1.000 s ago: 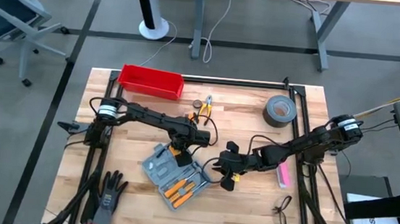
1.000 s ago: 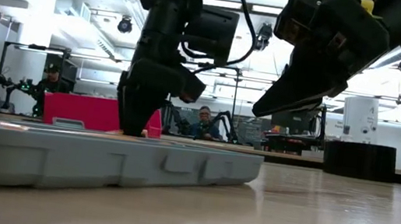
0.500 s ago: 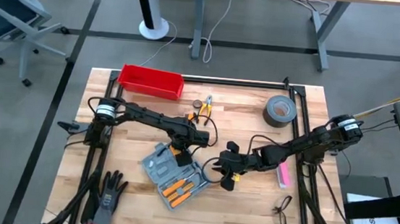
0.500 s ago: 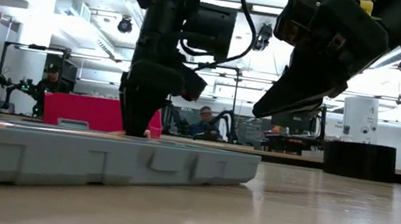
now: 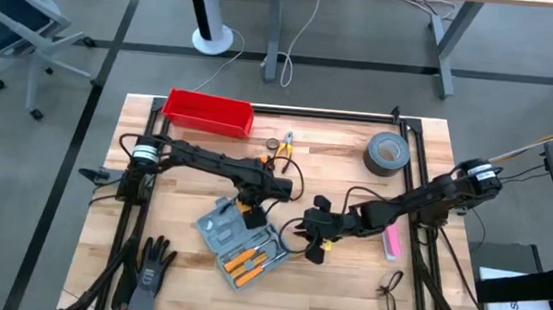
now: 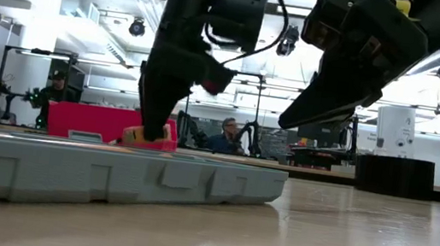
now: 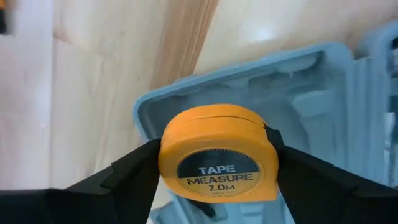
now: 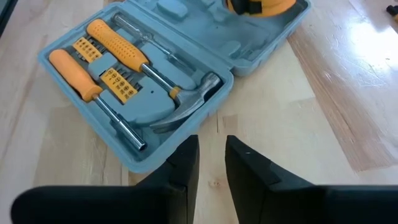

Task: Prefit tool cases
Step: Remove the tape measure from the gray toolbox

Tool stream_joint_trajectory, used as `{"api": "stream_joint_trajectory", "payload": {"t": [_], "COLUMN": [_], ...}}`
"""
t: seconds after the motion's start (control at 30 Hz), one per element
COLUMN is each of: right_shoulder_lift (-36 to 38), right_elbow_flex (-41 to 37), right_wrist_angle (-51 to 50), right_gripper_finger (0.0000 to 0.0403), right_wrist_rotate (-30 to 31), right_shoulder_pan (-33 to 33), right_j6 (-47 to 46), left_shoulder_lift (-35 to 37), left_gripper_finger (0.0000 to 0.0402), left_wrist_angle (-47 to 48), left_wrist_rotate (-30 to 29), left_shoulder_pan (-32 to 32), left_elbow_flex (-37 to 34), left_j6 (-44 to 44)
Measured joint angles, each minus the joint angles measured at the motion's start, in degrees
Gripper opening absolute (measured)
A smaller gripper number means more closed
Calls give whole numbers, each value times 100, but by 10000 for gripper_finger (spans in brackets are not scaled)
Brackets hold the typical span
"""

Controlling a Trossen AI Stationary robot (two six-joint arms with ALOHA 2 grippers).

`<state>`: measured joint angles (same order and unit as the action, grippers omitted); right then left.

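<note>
At mid-tabletop (image 5: pixel 346 282) lies the open case (image 5: pixel 239 244); left gripper (image 7: pixel 214 163) fingers clamp a tape measure (image 7: pixel 217 162) above it, right gripper (image 8: pixel 211 158) beside it, fingers slightly apart

- The open tool case (image 5: pixel 237 242) lies near the table's (image 5: pixel 334 301) middle.
- A bin (image 5: pixel 209 112) and pliers (image 5: pixel 279 147) lie behind the case.
- A tape roll (image 5: pixel 385 153) sits behind it to the right.
- A glove (image 5: pixel 150 265) lies left of it, glasses (image 5: pixel 390 293) right.
</note>
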<state>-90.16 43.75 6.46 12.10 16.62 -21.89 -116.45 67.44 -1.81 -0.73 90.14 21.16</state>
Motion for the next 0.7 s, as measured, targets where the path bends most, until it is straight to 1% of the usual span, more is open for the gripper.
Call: {"api": "stream_joint_trajectory", "payload": {"t": [0.13, 0.3, 0.43, 0.63, 0.7], "right_shoulder_lift": [167, 566, 995, 1696, 1865], "right_elbow_flex": [0, 0, 0, 0, 2], "right_wrist_angle": [-267, -702, -1054, -1705, -1776], "right_gripper_finger": [62, 52, 49, 62, 65], "right_wrist_rotate": [151, 247, 551, 1089, 1204], "right_shoulder_pan": [2, 22, 126, 289, 335], "right_j6": [-4, -7, -9, -131, -163], "left_shoulder_lift": [3, 7, 14, 14, 14], "left_gripper_finger": [283, 283, 282, 283, 282], "left_wrist_angle": [160, 275, 264, 128, 5], "left_wrist_rotate": [-225, -549, -799, -987, -1040], "left_shoulder_pan": [22, 100, 216, 567, 696], "left_elbow_flex": [247, 565, 786, 972, 996], "left_j6": [-131, -366, -603, -934, -1045]}}
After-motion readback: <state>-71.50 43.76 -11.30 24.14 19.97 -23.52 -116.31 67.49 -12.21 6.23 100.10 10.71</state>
